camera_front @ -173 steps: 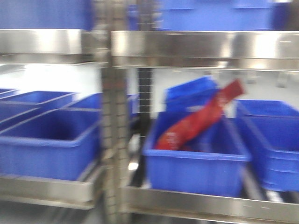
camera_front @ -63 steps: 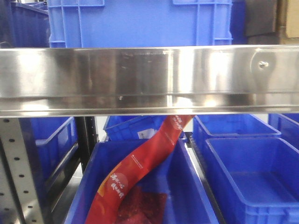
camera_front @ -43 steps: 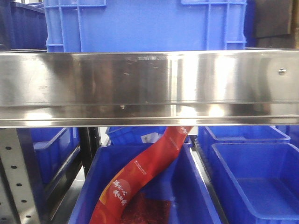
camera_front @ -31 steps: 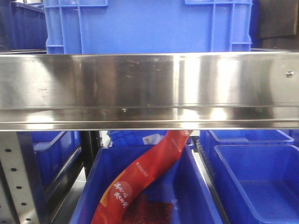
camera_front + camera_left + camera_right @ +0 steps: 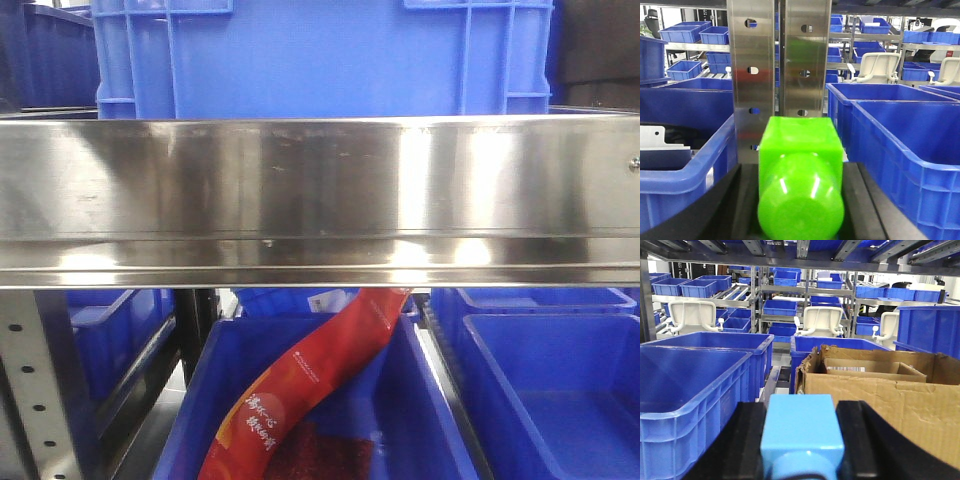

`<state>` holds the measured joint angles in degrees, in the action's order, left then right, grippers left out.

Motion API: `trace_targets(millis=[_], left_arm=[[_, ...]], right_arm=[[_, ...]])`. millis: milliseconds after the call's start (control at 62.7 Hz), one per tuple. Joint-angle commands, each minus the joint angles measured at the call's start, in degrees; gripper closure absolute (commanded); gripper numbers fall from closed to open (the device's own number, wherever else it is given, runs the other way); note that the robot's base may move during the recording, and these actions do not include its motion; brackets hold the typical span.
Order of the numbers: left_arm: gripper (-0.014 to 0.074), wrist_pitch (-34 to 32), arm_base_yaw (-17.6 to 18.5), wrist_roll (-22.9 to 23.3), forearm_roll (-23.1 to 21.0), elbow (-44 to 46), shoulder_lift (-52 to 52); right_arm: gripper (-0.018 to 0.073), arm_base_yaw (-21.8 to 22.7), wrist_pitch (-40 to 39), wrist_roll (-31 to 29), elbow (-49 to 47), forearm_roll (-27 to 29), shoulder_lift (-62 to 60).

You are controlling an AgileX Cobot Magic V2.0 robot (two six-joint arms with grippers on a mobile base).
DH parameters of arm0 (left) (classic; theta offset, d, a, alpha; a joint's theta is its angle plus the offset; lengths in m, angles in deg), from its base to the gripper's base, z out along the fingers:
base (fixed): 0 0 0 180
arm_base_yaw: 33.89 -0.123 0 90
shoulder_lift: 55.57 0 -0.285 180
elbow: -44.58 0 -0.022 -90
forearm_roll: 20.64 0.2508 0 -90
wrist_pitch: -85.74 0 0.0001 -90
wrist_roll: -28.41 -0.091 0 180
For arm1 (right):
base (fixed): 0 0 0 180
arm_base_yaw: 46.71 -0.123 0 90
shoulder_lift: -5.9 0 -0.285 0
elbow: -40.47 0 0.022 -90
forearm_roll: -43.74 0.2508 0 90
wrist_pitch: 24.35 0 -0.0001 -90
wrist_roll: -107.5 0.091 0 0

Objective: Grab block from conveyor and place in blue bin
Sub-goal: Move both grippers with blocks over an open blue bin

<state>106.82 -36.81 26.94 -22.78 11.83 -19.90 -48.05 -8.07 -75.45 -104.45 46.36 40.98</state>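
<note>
Left gripper [image 5: 800, 202]: closed on green block [image 5: 800, 165], which sits between its black fingers. Steel upright [image 5: 780, 65] directly behind; right bin [image 5: 900, 150] just beside.

Right gripper [image 5: 802, 440]: closed on blue block [image 5: 802, 422]. Left bin [image 5: 695, 385] on one side, cardboard box [image 5: 880, 390] on the other.

Front view: shelf rail [image 5: 320, 200] across the middle; crate [image 5: 320, 55] above it; lower bin [image 5: 430, 410] beneath, holding a red packet [image 5: 310, 385].

Change: a few seconds ago the front view was blurred and wide, taking in several bins. Now it is sharp and close to the rack. Over the last second the rail has sunk slightly in frame and its screw has slid to the right edge.

Judgement: the base appears to be settling at the rack. Both blocks are off the conveyor, which is not in view. Neither block is in a bin yet, so only placing remains.
</note>
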Motion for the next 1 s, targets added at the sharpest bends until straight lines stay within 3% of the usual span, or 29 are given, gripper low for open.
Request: trace_targets(millis=[0, 526, 877, 989], left_arm=[[0.0708, -1.08, 0.32, 0.19, -0.13, 0.1, -0.22], [0.0708, -1.21, 0.93, 0.19, -0.8, 0.23, -0.09], [0.0708, 0.67, 10.69, 0.08, -1.28, 11.15, 11.06], [0.0708, 0.67, 15.79, 0.08, -1.16, 16.91, 16.84]], right_arm=[[0.0721, 0.18, -1.27, 0.13, 0.07, -0.38, -0.17], [0.0721, 0.18, -4.31, 0.13, 0.07, 1.18, -0.17], [0.0721, -8.81, -6.44, -0.11, -6.85, 0.98, 9.97], [0.0721, -12.91, -6.44, -0.11, -11.67, 0.98, 15.76]])
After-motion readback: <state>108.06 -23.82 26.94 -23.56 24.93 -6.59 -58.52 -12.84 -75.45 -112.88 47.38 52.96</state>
